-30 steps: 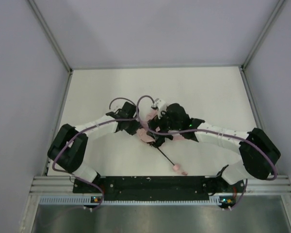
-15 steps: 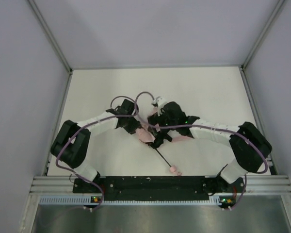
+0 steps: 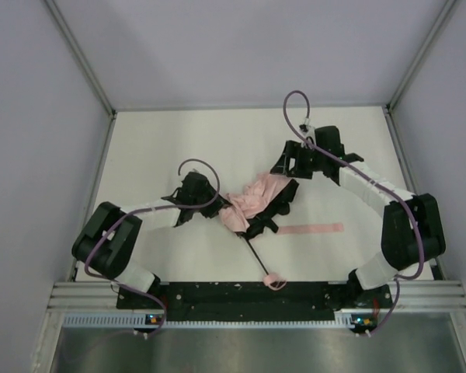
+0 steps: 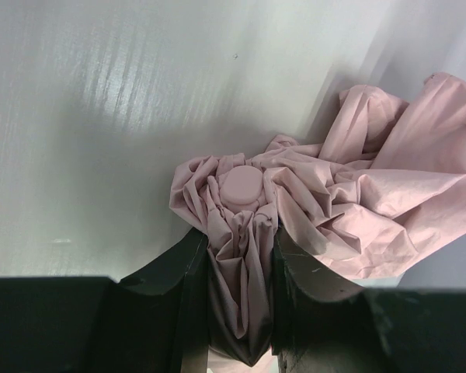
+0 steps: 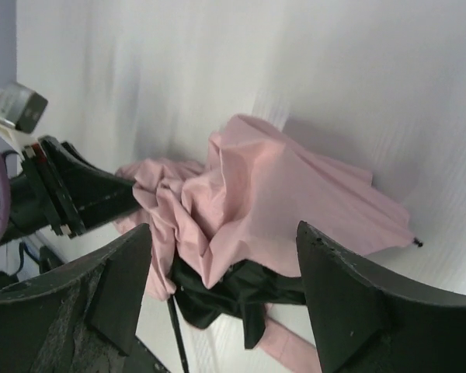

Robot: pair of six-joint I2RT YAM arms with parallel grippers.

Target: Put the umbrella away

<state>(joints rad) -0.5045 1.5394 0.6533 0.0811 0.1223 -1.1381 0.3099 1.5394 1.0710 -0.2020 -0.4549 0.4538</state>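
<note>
The umbrella (image 3: 255,198) lies mid-table as a crumpled pale pink bundle with black lining showing at its near edge. Its thin black shaft (image 3: 256,255) runs toward me and ends at the small pink handle (image 3: 273,280). My left gripper (image 3: 220,208) is shut on the gathered fabric just below the round pink top cap (image 4: 241,186); the pinched fabric fills the gap between its fingers (image 4: 239,264). My right gripper (image 3: 287,169) is open and empty, hovering just beyond the canopy (image 5: 279,194), with the fabric showing between its spread jaws (image 5: 225,264).
A flat pink strap (image 3: 311,229) lies on the white table to the right of the shaft; it also shows in the right wrist view (image 5: 287,346). Grey walls enclose the table on three sides. Purple cables loop (image 3: 295,109) above both wrists.
My right arm has moved farther out and to the right, off the umbrella. The canopy has spread toward it, the pink strap has come into view, and the handle has shifted slightly nearer and left.
</note>
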